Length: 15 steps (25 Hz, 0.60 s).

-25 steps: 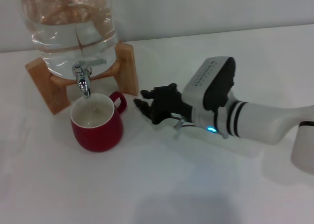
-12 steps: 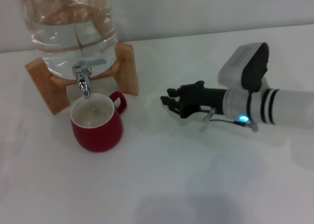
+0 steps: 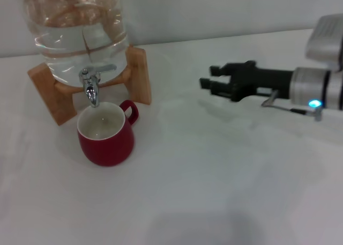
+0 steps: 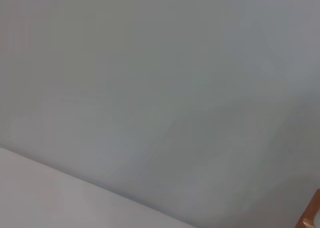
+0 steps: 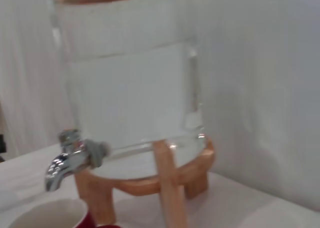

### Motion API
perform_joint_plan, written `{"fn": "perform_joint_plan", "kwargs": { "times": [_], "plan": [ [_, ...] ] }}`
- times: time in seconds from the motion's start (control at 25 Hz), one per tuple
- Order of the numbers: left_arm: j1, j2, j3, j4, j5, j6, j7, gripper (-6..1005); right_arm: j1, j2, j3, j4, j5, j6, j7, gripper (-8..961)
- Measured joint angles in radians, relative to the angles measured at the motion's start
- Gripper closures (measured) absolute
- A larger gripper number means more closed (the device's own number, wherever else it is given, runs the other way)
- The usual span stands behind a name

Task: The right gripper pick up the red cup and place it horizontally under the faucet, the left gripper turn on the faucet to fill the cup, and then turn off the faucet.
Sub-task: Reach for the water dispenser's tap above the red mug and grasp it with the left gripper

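Since the earlier frame, the right gripper (image 3: 214,79) has withdrawn from beside the red cup (image 3: 105,135) toward the robot's right, and now hangs well apart from it above the surface (image 3: 214,191).

Head view: the red cup stands upright directly under the faucet (image 3: 92,84), its handle toward the right. The right jaws stand apart and hold nothing. The faucet sits on the glass water jar (image 3: 75,30), which rests on a wooden stand (image 3: 138,73). The left gripper is not visible.

Left wrist view: only a blank wall and a sliver of the wooden stand appear; the left jaws cannot be seen.

Right wrist view: the faucet (image 5: 67,160), jar, stand and cup rim (image 5: 45,215) appear.

Assessment: cup placement looks complete. The next step calls for the left gripper to reach the faucet lever and turn it.
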State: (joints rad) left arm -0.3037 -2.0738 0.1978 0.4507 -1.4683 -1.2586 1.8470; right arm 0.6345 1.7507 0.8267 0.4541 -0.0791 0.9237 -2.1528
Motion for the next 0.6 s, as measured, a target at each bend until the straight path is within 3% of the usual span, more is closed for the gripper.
{"fn": "perform_joint_plan", "kwargs": {
  "times": [0.24, 0.4, 0.6],
  "plan": [
    [0.000, 0.001, 0.005, 0.001, 0.004, 0.001, -0.003, 284, -0.091, -0.068, 0.292, -0.001, -0.261, 0.131, 0.107, 462],
    [0.003, 0.002, 0.006, 0.001, 0.005, 0.000, -0.004, 284, -0.152, -0.106, 0.503, -0.002, -0.432, 0.205, 0.215, 414],
    [0.009, 0.002, 0.007, 0.004, 0.010, -0.006, -0.016, 284, -0.193, -0.123, 0.711, 0.008, -0.661, 0.221, 0.314, 393]
  ]
}}
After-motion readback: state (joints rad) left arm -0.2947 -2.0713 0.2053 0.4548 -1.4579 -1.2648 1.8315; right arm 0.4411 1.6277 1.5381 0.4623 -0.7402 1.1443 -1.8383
